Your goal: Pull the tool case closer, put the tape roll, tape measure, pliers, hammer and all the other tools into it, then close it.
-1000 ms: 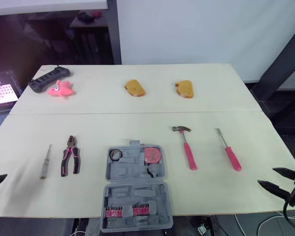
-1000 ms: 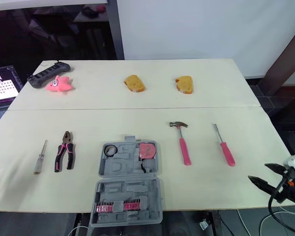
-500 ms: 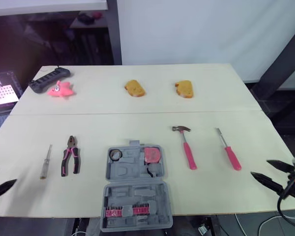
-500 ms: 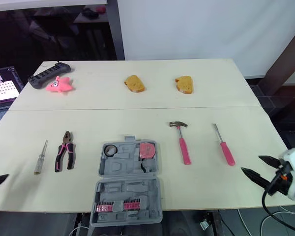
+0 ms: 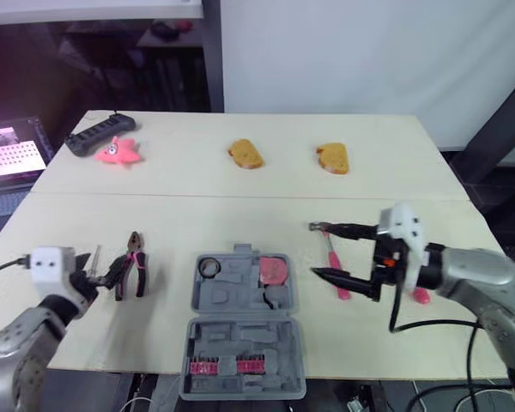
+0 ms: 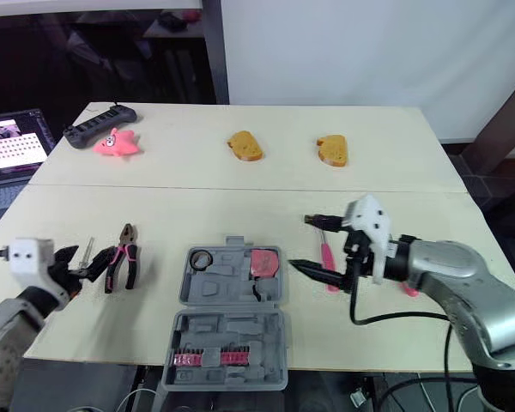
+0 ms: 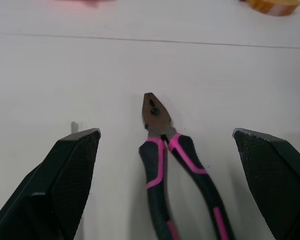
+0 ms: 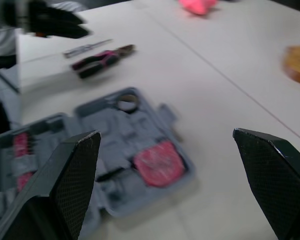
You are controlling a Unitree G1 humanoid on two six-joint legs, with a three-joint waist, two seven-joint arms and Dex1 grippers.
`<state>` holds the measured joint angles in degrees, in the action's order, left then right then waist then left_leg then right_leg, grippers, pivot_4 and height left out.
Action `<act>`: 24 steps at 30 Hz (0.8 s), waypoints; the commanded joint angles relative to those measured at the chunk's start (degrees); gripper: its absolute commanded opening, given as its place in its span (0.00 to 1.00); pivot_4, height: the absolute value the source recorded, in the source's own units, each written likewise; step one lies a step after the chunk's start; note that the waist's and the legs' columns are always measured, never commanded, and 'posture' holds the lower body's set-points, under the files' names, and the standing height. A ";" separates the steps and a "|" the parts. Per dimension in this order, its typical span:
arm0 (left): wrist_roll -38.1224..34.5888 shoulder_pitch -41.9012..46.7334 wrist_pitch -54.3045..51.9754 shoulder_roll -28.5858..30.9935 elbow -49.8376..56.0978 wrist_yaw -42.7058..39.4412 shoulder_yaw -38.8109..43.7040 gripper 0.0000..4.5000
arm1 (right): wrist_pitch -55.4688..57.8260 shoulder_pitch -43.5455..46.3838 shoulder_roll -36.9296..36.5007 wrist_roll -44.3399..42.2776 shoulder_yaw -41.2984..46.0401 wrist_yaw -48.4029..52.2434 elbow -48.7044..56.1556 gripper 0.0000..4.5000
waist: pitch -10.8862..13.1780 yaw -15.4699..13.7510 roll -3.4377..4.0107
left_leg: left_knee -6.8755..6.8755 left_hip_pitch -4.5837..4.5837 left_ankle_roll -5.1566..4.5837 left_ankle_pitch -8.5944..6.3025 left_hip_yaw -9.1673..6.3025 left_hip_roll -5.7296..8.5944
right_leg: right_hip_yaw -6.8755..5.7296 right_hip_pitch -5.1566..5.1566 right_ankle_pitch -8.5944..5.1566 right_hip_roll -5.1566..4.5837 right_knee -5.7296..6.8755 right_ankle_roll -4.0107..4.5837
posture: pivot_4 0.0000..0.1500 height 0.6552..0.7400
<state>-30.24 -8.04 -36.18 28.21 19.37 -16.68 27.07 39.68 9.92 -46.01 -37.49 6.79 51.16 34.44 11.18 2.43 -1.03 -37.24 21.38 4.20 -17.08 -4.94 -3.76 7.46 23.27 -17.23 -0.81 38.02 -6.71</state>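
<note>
Pale table [image 5: 240,189] spanning the head view, with a seam across the middle. Grey tool case [image 5: 240,339] at lower centre, lying open at the table's lower edge; its lower half carries a row of pink bits. Right gripper [image 5: 319,250] right of centre, just beside the case's upper half, fingers spread wide, one above the other, holding nothing; the lower finger crosses the hammer's handle. Left gripper [image 7: 166,134] at lower left, fingers likewise spread and empty; in its wrist view the pliers lie in the gap between them. Hammer [image 5: 333,256], pink-handled, flat on the table right of the case. Pliers [image 5: 136,262], pink and black, left of the case, jaws pointing toward the top of the frame. Tape measure [image 5: 275,271], pink, seated in the case's upper half at its right; tape roll [image 5: 209,268], a small dark ring, in the same half at its left. Slim clear screwdriver [image 6: 87,251] just left of the pliers
</note>
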 commanded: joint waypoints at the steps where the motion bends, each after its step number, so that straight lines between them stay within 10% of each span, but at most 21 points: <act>1: -0.08 2.67 -11.28 0.63 4.16 7.15 -0.93 1.00 | -0.21 3.02 0.49 -0.57 -3.55 0.17 2.82 0.99 | 0.00 0.07 0.00 | 0.01 -0.01 0.01 0.00 -0.01 0.00 | 0.00 0.01 0.00 0.01 0.01 0.00 | 1.00 1.00; 24: 7.39 20.74 -26.80 -0.41 -14.83 11.33 -10.08 1.00 | 2.30 7.03 3.32 -1.82 -9.35 -4.91 7.09 0.99 | -0.03 -0.05 0.04 | 0.08 -0.02 0.32 0.18 -0.10 0.01 | -0.08 0.03 0.03 0.01 0.06 0.04 | 1.00 1.00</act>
<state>-23.52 12.33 -61.15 27.97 6.10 -5.64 16.99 44.36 16.54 -43.68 -38.69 -3.26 46.00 39.24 11.15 2.38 -0.98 -37.15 21.36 4.52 -16.90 -5.04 -3.75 7.38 23.29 -17.21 -0.80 38.08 -6.67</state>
